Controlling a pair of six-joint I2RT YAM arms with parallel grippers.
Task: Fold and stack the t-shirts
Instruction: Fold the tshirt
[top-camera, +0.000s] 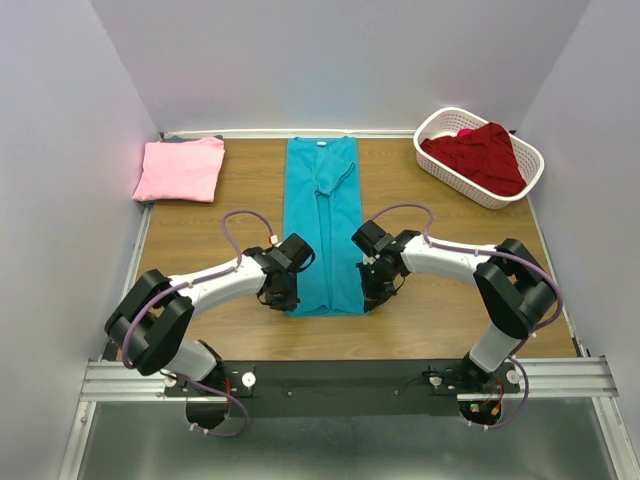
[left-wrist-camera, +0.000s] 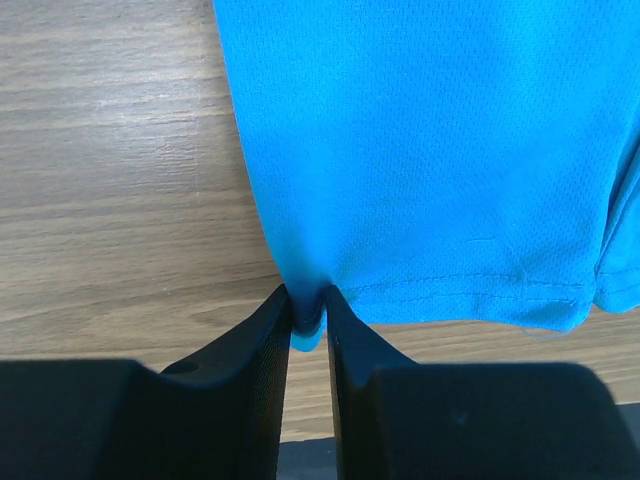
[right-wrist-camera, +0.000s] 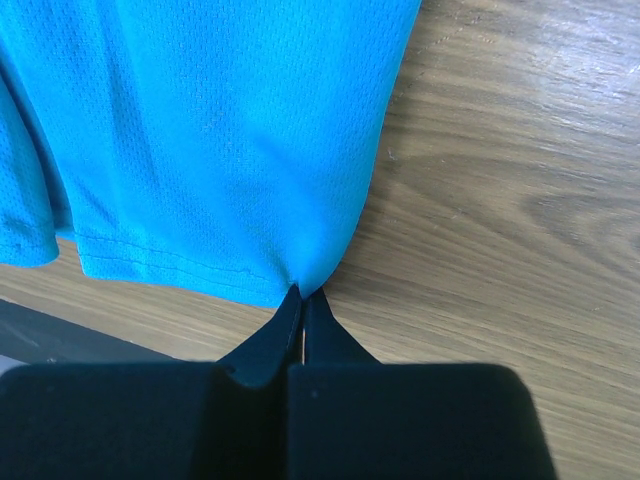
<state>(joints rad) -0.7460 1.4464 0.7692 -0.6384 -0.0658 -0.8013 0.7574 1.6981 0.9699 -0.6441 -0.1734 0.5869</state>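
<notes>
A teal cloth short-sleeved t-shirt (top-camera: 322, 225), folded into a long strip, lies at the middle of the brown wooden bench (top-camera: 180, 225). The left fingers (left-wrist-camera: 265, 345) pinch its near-left hem corner, and the right fingers (right-wrist-camera: 325, 340) its near-right corner.

A wood-grain table (top-camera: 185, 235) fills the middle of the overhead frame, boxed in by three plain, pale walls: back wall (top-camera: 340, 60) at top, left wall (top-camera: 60, 150) and right wall (top-camera: 600, 120) at the sides. An aluminium rail (top-camera: 110, 378) runs along the table's near edge, with a grey metal surface (top-camera: 340, 445) across the bottom of the frame. Soft, even light leaves a sheen on the wood at upper right of the right wrist view.
</notes>
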